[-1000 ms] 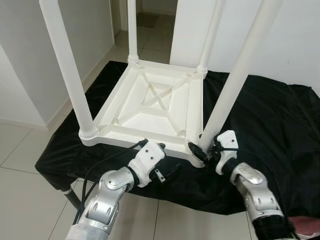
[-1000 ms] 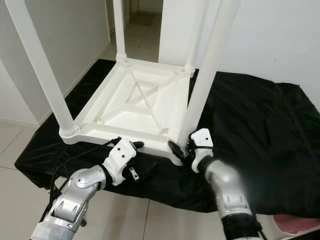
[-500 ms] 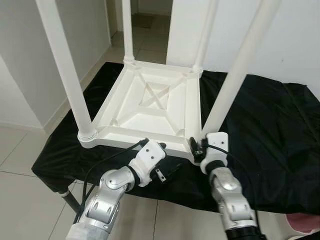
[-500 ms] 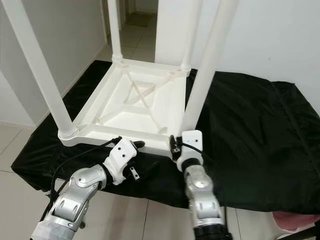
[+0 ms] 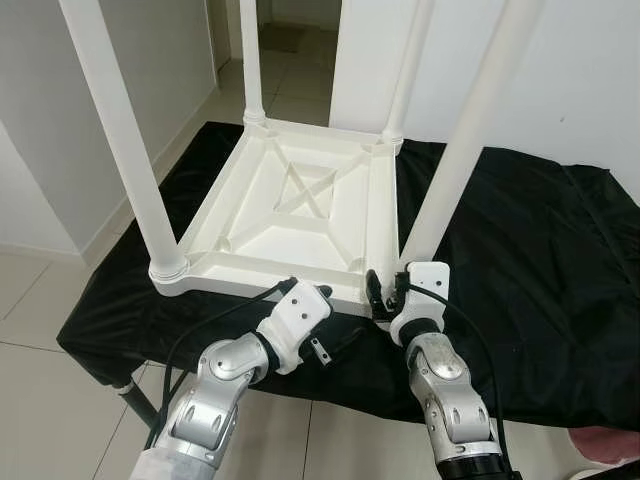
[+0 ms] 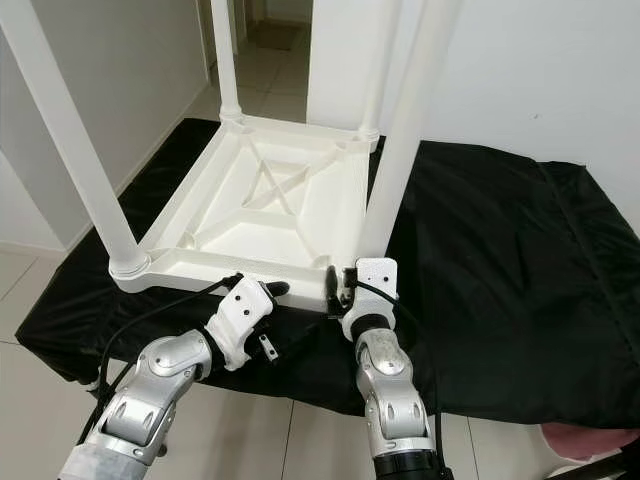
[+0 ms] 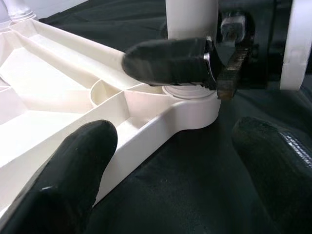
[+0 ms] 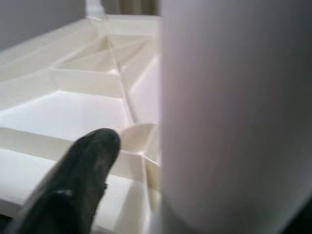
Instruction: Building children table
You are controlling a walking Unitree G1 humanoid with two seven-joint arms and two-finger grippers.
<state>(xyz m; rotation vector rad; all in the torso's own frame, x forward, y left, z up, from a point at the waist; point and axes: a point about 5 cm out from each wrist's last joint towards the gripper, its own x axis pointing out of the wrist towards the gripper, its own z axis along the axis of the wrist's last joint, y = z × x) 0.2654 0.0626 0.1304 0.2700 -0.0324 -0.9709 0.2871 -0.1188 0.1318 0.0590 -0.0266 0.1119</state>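
A white plastic children's table lies upside down on a black cloth, its legs pointing up. My right gripper sits at the base of the near right leg, open. In the right wrist view the leg stands close beside one black finger. My left gripper is open at the table's near rim, just left of that corner. In the left wrist view one finger hovers over the white frame. The other hovers over the cloth.
The black cloth covers a low stand with a dark leg at the front left. Tiled floor lies in front and to the left. White walls stand close behind, with a doorway at the back. A pink object shows at the bottom right.
My right gripper has swung round the base of the near right leg, from its right side to its front, with the forearm now straight below. The left gripper has stayed put.
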